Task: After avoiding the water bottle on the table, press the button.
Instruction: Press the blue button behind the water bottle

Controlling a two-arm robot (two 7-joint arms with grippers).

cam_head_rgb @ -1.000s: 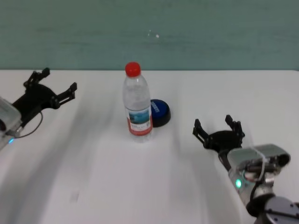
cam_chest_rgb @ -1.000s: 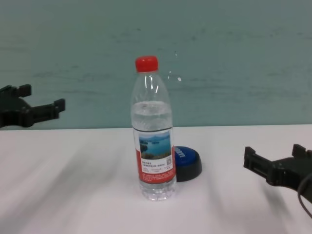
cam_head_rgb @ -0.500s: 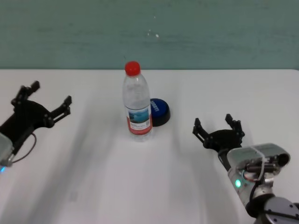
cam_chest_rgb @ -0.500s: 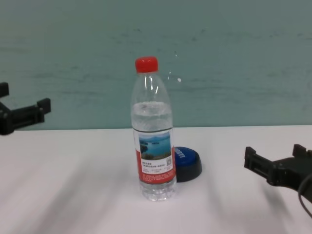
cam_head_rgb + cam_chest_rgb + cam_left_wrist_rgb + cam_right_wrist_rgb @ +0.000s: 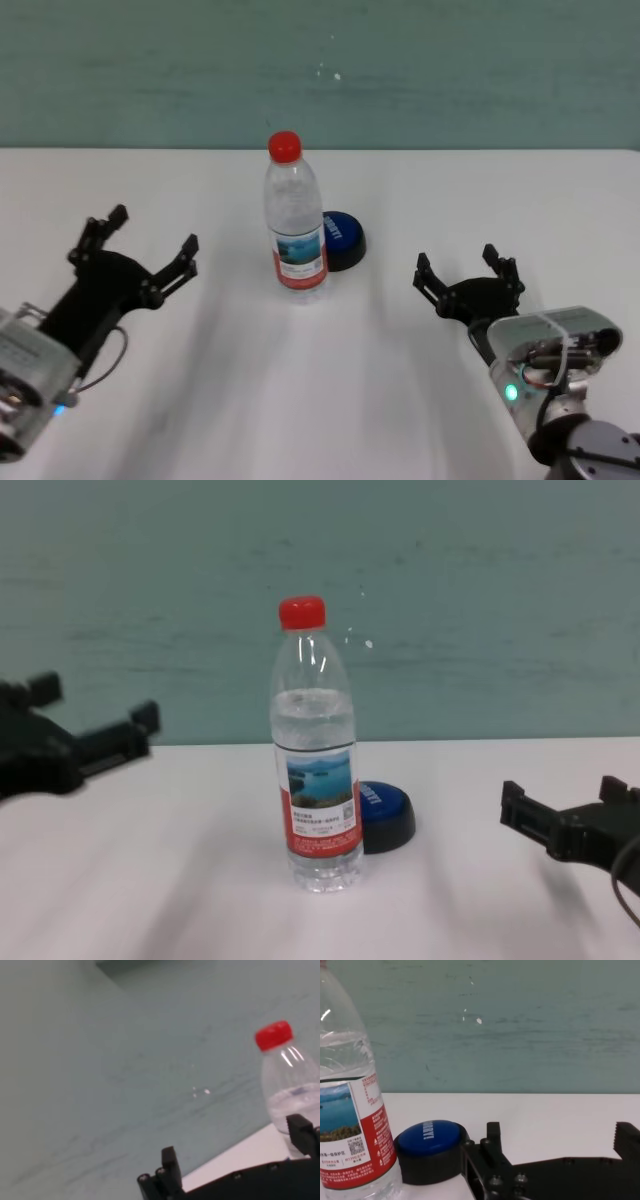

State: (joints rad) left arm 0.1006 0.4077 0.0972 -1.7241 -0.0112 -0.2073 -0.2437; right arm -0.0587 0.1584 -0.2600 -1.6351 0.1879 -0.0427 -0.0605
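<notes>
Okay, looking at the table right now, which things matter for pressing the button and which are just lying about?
Part of the job: button; bottle standing in front of it; left gripper, open, left of the bottle; right gripper, open, to the right.

Lying about: nothing else on the table.

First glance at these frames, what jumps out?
The water bottle with its red cap stands upright mid-table, with the blue button tucked just behind it on the right. The left gripper and right gripper flank them, jaws open, neither touching anything.
</notes>
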